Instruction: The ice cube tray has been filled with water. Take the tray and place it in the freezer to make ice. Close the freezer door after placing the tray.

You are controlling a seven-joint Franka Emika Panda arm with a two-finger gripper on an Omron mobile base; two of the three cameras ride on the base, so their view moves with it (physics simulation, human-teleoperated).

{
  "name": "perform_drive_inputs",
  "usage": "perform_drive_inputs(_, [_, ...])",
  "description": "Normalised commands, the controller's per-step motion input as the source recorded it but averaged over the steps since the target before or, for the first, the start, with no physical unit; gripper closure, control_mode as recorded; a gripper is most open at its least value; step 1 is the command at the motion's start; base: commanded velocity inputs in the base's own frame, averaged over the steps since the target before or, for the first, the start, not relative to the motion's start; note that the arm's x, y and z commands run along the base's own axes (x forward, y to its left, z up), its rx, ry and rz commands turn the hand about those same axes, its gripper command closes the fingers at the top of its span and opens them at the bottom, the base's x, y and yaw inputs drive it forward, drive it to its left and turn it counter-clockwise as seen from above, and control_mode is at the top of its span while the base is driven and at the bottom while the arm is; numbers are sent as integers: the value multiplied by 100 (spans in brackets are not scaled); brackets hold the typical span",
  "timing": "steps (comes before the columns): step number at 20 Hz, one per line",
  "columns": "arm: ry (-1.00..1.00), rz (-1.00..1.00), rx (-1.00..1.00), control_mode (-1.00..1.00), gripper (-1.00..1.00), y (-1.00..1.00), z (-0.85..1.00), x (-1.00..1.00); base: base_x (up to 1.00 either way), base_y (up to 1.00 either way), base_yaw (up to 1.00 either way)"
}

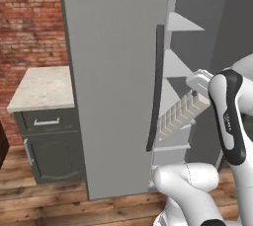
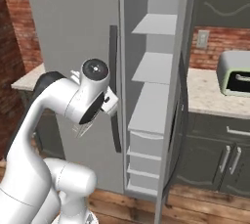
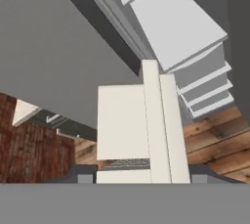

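My gripper (image 1: 199,93) is shut on one end of the ice cube tray (image 1: 179,115), a pale tray with rows of small cells. The tray hangs tilted, its far end lower and close to the dark handle (image 1: 157,87) of the plain grey door. It is in front of the open freezer (image 1: 175,62), level with the lower white shelves. In the hand view the tray (image 3: 146,120) runs away from the gripper (image 3: 141,170) toward a white shelf (image 3: 176,27) and the drawers (image 3: 205,91). The freezer door (image 2: 187,32) stands open, seen edge-on at the right.
The plain grey fridge door (image 1: 113,82) is closed, left of the freezer. A stone counter on dark cabinets (image 1: 42,87) stands at the left against a brick wall. On the right, another counter (image 2: 215,98) carries a toaster oven (image 2: 234,74). The floor is wood.
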Motion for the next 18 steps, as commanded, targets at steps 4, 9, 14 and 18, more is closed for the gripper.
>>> perform_drive_inputs(4, [0, 0, 0, 100, 100, 0, 0, 0, 34, 2, -26])
perform_drive_inputs(9, [0, 0, 0, 100, 100, 0, 0, 0, 37, 7, -25])
perform_drive_inputs(14, [0, 0, 0, 100, 100, 0, 0, 0, 35, 5, -23])
perform_drive_inputs(18, [0, 0, 0, 100, 100, 0, 0, 0, 39, 2, -23])
